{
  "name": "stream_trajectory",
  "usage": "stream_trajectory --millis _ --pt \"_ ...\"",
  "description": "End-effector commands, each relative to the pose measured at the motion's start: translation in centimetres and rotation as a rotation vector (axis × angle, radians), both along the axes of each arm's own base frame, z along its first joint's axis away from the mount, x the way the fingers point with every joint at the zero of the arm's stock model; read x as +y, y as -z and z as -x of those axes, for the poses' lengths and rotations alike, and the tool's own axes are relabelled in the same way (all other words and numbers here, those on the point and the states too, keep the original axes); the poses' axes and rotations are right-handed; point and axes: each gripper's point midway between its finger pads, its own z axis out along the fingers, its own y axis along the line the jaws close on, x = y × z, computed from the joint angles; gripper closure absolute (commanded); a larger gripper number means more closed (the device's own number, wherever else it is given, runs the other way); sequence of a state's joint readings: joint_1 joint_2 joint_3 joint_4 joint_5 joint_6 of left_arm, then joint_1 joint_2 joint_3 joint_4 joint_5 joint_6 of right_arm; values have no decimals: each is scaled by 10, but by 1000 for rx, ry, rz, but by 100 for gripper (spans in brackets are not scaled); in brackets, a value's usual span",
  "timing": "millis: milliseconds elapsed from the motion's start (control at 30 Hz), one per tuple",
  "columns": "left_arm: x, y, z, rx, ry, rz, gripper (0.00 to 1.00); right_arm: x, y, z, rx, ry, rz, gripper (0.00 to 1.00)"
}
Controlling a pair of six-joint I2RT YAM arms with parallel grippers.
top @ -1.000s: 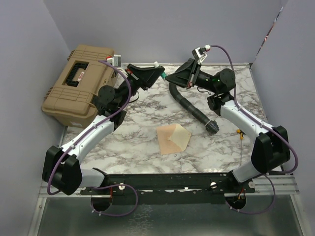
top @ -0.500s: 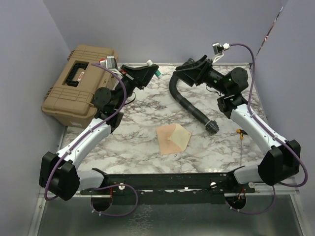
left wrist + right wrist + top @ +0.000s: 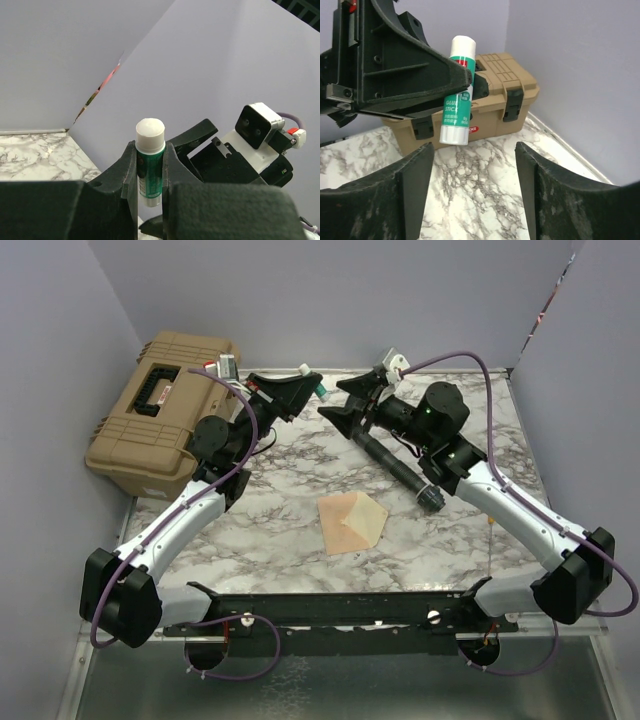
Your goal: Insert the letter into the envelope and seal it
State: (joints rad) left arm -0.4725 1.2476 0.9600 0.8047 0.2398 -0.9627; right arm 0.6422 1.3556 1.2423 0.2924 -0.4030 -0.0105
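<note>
Your left end effector is clamped around the green body of a glue stick. It holds the stick raised above the counter at about 12 o'clock, with the white end poking out beyond the fingers. That exposed end looks like the reason for the pose, since it gives the other arm something free to take hold of. Your right end effector faces it from just beside, its jaws spread wide with nothing between them. It reads as lined up to grip and pull the cap, though the cap looks to be on for now, so no glue is ready. The envelope lies flat near the middle of the counter, a little toward 6 o'clock and well apart from both arms. Its pointed flap is folded open toward 3 o'clock with the pale inside facing up. That is how you want it, because the flap surface is bare and ready for glue. You cannot pick out the letter as a separate sheet from here. It may already be tucked inside, but the views do not settle that. A tan toolbox sits at 10 o'clock and a black hose lies toward 2 o'clock, both out of the working path. Sealing looks like the stage in hand, and the stick needs uncapping first.
</note>
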Motion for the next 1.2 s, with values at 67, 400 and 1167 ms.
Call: stream_trajectory --millis 67,400,1167 --pt "-4 6 2 4 30 -18 100 0 -17 -8 -38 56 29 40" --pt "-5 5 5 -7 37 -26 100 13 -18 -6 52 -5 1 55" --pt "-4 -20 23 -125 69 -24 100 -3 -12 33 645 -661 -207 99"
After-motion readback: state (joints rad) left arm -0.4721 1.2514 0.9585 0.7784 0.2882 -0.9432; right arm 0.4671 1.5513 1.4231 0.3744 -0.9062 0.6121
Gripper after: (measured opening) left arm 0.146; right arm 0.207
